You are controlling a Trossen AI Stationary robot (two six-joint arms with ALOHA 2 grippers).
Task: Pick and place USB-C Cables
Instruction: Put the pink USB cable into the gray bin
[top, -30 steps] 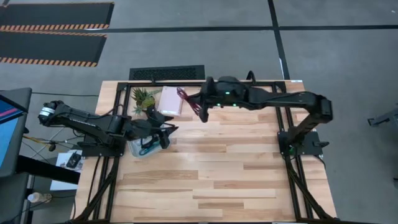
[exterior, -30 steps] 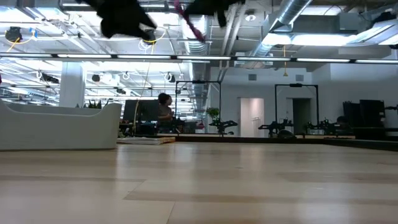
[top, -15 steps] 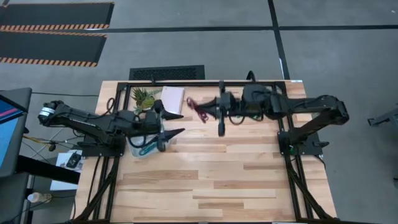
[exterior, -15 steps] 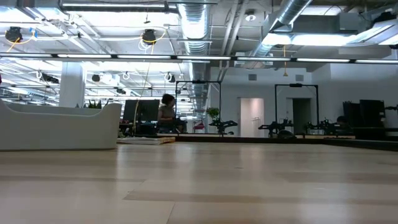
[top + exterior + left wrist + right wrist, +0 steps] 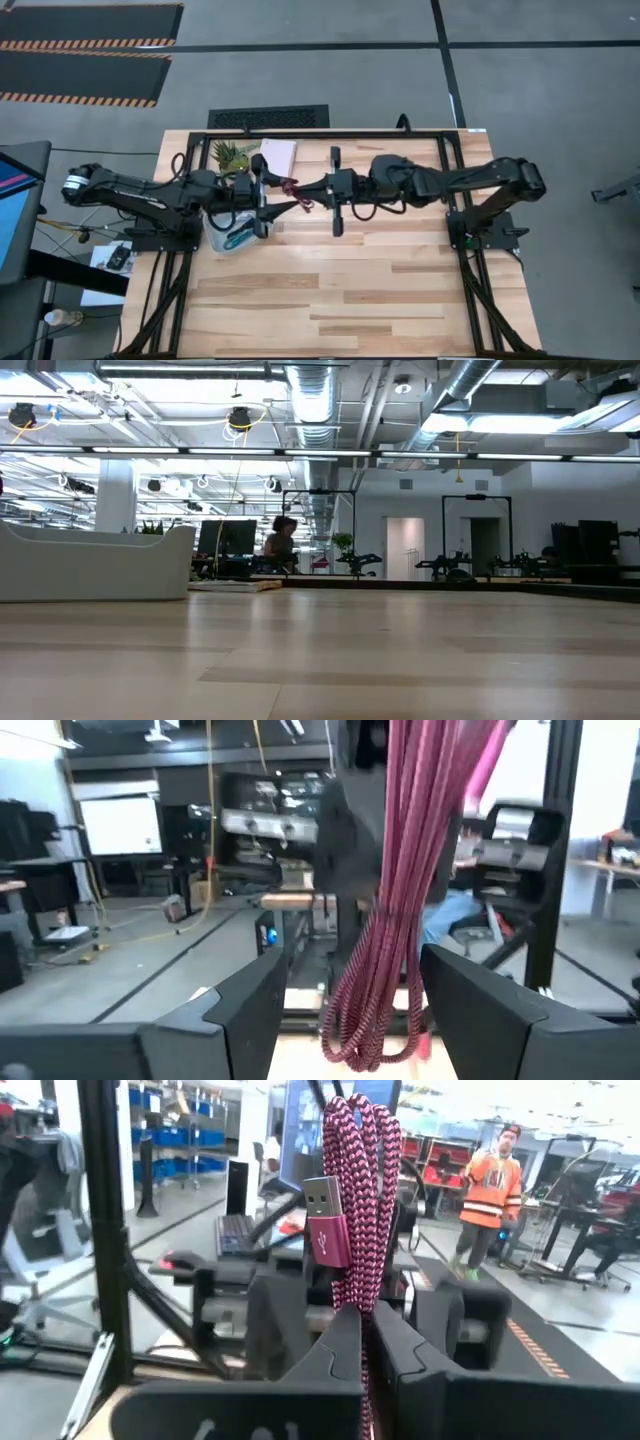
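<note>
The magenta cable bundle point(image 5: 293, 187) is in the air over the table's far left part, held by my right gripper point(image 5: 312, 190), which is shut on it. My left gripper point(image 5: 283, 188) is open. Its two fingers stand on either side of the same bundle point(image 5: 385, 890) without touching it. A teal cable point(image 5: 240, 238) lies in the pale tray point(image 5: 214, 240) below the left arm. The black and white cables do not show. The low view shows neither arm. My right gripper point(image 5: 365, 1315) pinches the magenta bundle between its two fingers, several strands together, at a stretch point(image 5: 357, 1292) below the connector point(image 5: 325, 1230). The fingers point(image 5: 340, 1345) lie level, coming from the table's right. The bundle is lifted clear and roughly upright, its looped end point(image 5: 350, 1035) hanging down.
A white notebook point(image 5: 277, 155) and a small green plant point(image 5: 230, 155) lie at the far edge behind the grippers. The tray sits at the left edge. Bare wood point(image 5: 380, 290) covers the near and right parts. A person point(image 5: 495, 1190) stands in the room beyond.
My right gripper carried the magenta cable from beside the notebook at the far edge toward the near-left, turning level, and brought it between the left gripper's fingers. My left gripper swung up from over the tray toward the right gripper.
</note>
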